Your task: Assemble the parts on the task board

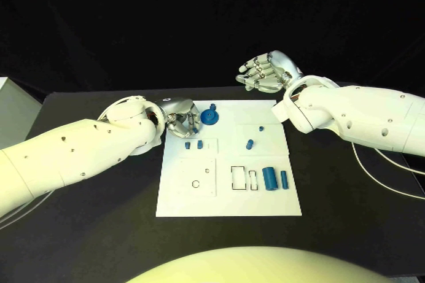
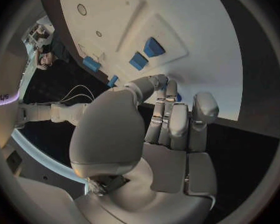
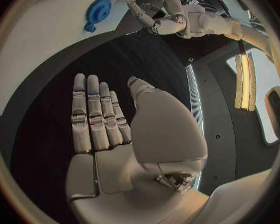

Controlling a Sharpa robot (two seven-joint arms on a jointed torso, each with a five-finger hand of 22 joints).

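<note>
While the left hand (image 1: pixel 180 123) hovers at the task board's (image 1: pixel 228 203) ten o'clock corner, fingers curled, holding a small blue part, it should set that part down. At one o'clock, the right hand (image 1: pixel 264 70) waits flat-open, empty.

Black table (image 1: pixel 97 234) under a dark backdrop; perhaps a white cabinet (image 1: pixel 11 102) at its edge
</note>
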